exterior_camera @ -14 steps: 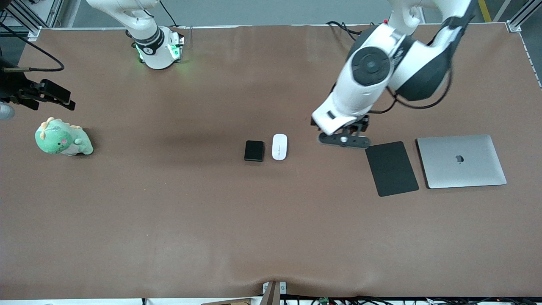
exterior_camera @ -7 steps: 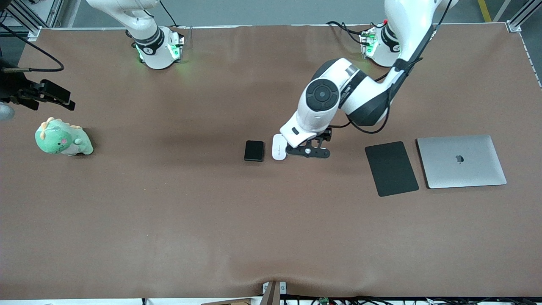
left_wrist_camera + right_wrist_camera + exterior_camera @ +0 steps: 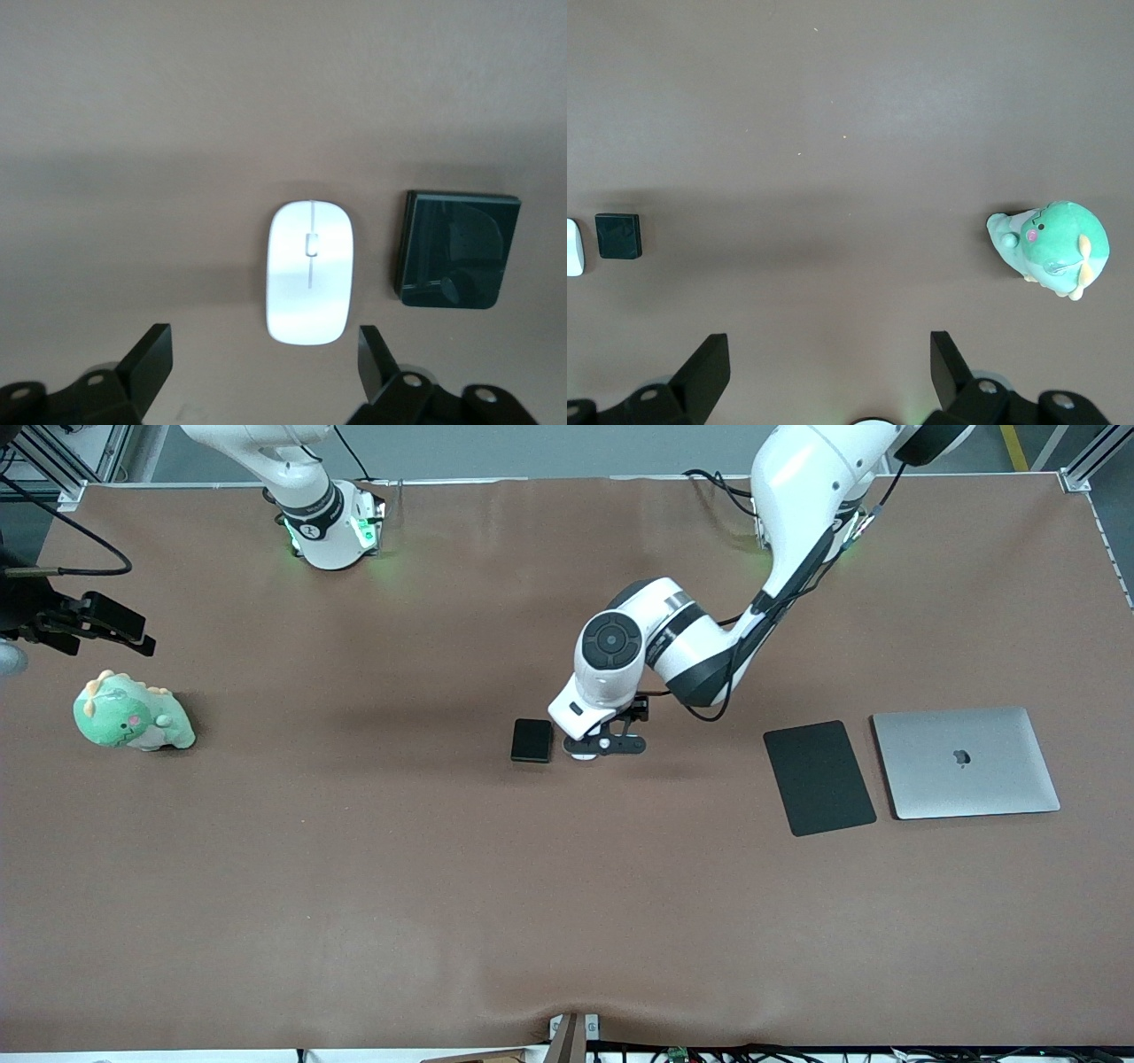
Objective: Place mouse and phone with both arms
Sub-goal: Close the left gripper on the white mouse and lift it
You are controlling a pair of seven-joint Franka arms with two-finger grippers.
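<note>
Front view, nearest first: a bare brown table (image 3: 354,886) fills the low part of the picture.
Black pad: a large thin pad (image 3: 819,777) lies flat toward the left arm's end, just beside a closed silver laptop (image 3: 966,762) that sits even closer to that end.
Phone: the small black slab (image 3: 532,740) lies flat at mid-table, just beside the mouse, the two apart by a thin gap; the left wrist view has it too (image 3: 456,249).
Mouse: the white oval (image 3: 310,271) lies flat on the table, plain in the left wrist view; from the front only its edge (image 3: 580,756) peeks out under the wrist.
Left gripper: it hangs right over the mouse (image 3: 595,746), jaws spread wide, one finger (image 3: 146,363) to each side of the mouse's near end and neither touching it; nothing held.
Plush: a green dinosaur toy (image 3: 131,717) sits at the right arm's end, well apart from the rest.
Right gripper: it waits up high near that end (image 3: 830,365), over bare table, jaws wide apart and empty.
Right wrist view: the plush (image 3: 1050,245) on one side, the phone (image 3: 618,235) well off on the other.
</note>
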